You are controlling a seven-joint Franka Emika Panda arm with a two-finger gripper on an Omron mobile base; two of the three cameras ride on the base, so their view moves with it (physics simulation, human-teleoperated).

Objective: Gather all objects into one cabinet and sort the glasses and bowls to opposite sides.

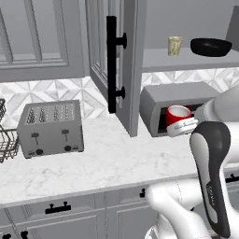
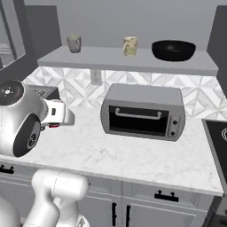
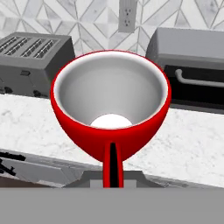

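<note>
The gripper [image 3: 112,168] is clenched on the handle of a red mug [image 3: 110,109], which it holds above the marble counter [image 1: 93,158] in front of the toaster oven [image 2: 142,111]. Behind and well above the mug, the open cabinet [image 1: 122,65] shelf already carries a pale tumbler [image 2: 130,46] and, to its right and clearly apart, a wide black bowl [image 2: 173,50]. A second small cup [image 2: 74,43] stands at the shelf's left end. The coming lift must likely go up and back; free shelf lies between the two cups.
</note>
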